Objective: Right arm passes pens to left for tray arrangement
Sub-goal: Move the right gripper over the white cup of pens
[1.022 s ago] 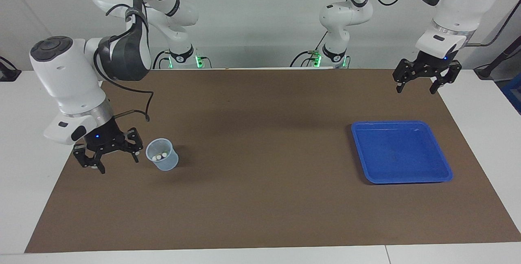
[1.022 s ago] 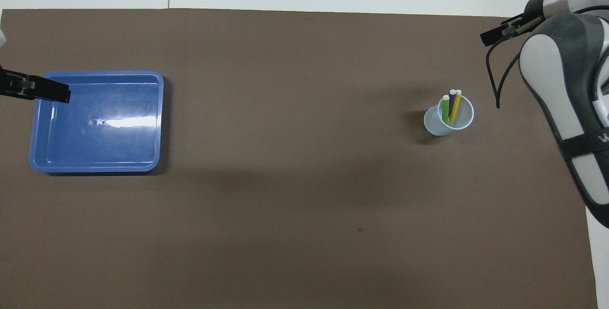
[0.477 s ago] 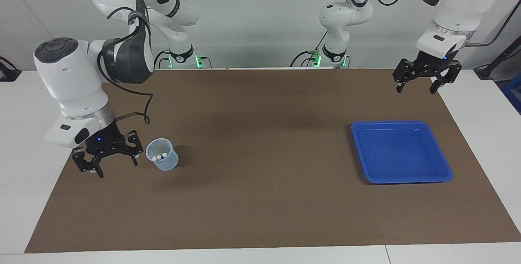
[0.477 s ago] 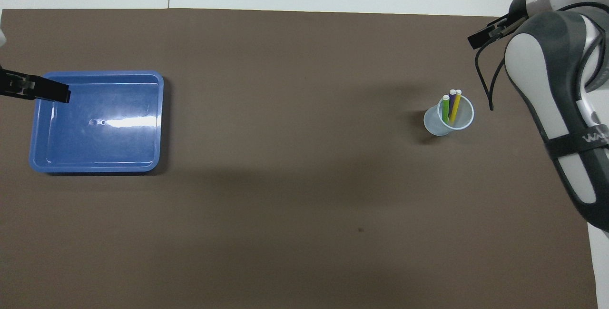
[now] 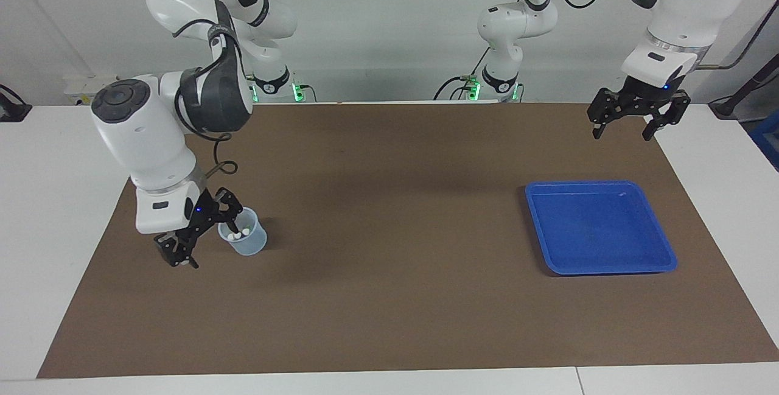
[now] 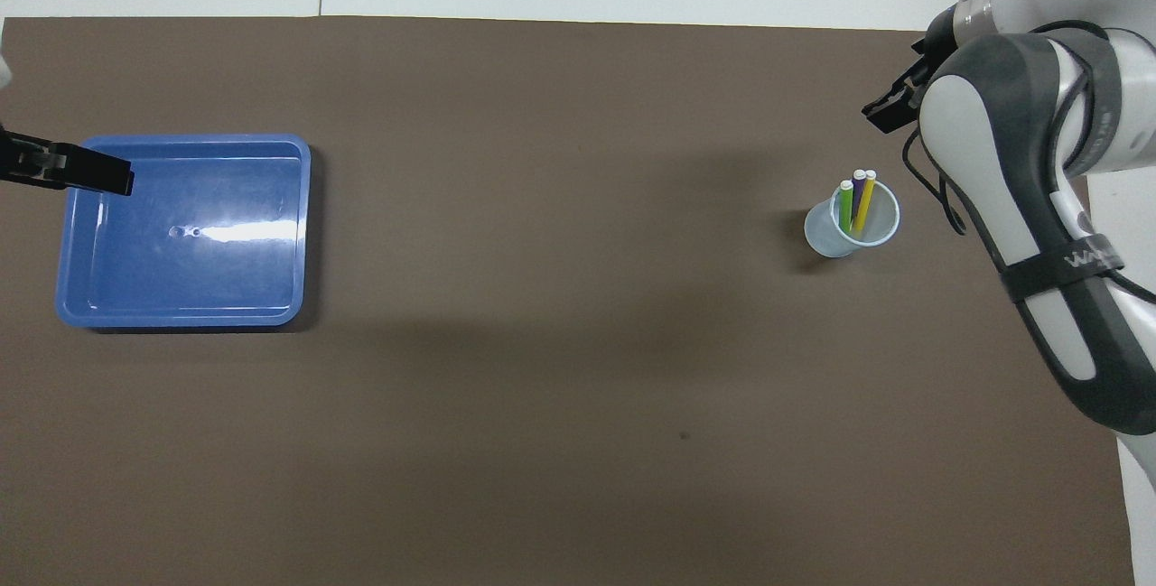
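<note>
Toward the right arm's end of the bench, on the brown mat, stands a small translucent pale-blue cup, and that's where the pens are: green, purple and yellow, all three upright inside it, whitish tips poking up at the rim. Up in the air, off to one side of that cup, we have the right pincer, turned slantwise, its fingers spread apart. Both fingers hang well above the height of the cup's rim. Neither finger touches the rim. Nothing is clamped between those fingers. From overhead the right arm's big grey-and-white link covers most of the pincer, with only a dark tip peeking out.

Over at the left arm's end, the bright blue tray lies flat on the mat, well apart from the cup. Left pincer waits up in the air over the tray's outer edge, fingers wide apart, gripping nothing.
</note>
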Motion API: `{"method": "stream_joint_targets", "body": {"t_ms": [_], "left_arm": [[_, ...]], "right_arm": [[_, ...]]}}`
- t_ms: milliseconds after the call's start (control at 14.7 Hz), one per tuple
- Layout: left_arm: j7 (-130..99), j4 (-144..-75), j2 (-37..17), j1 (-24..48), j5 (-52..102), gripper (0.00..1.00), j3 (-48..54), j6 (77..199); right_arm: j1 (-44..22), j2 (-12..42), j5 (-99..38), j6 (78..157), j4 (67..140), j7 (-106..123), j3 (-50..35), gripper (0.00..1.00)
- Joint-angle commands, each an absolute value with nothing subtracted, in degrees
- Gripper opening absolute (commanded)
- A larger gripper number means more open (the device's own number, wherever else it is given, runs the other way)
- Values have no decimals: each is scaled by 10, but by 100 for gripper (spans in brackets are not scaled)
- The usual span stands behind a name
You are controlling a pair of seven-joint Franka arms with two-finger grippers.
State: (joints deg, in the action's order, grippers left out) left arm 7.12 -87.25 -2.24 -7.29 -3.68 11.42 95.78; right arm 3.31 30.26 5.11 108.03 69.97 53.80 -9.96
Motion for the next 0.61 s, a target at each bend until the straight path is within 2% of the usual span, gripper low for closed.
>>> {"method": "stream_joint_targets", "body": {"t_ms": [0, 136, 273, 545], "left_arm": [[68, -887, -8, -78, -40, 100, 116, 954], [68, -887, -8, -78, -40, 100, 116, 954], [68, -887, -8, -78, -40, 100, 116, 954], [68, -887, -8, -78, -40, 100, 116, 954]], "right_arm": [[39, 287, 53, 1094, 746, 648, -104, 95], [39, 275, 52, 1095, 771, 692, -104, 91], [34, 260, 53, 1096, 804, 729, -104, 83], [39, 233, 53, 1094, 860, 772, -104, 81]]}}
